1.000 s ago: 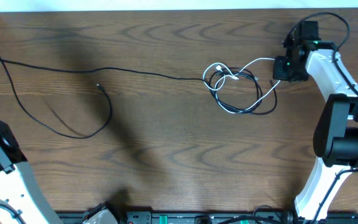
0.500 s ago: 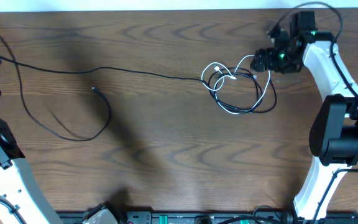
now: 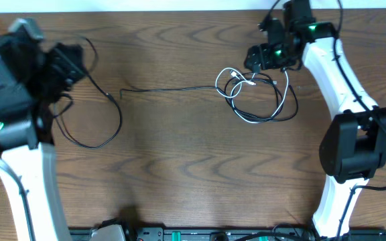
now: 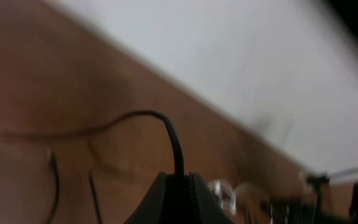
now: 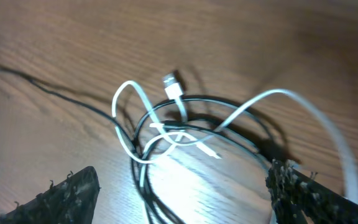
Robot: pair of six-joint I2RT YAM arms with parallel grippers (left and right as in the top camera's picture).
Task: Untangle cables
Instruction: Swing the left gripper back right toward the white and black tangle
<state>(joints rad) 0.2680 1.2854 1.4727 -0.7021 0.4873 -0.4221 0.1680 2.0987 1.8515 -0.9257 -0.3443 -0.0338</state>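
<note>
Pinching the long thin black cable (image 4: pixel 179 155) in the left pincer (image 3: pixel 72 61), are we?
Yes, we are clamping it tight between the fingers at the far left of the brown wooden surface (image 3: pixel 179 167); it is trailing in a loop toward the middle.
And where is the knot of white and black cables (image 3: pixel 256 94) lying?
We are seeing it right of centre, and we are hovering the right pincer (image 3: pixel 254 59) just beside it, fingers spread wide, gripping nothing.
</note>
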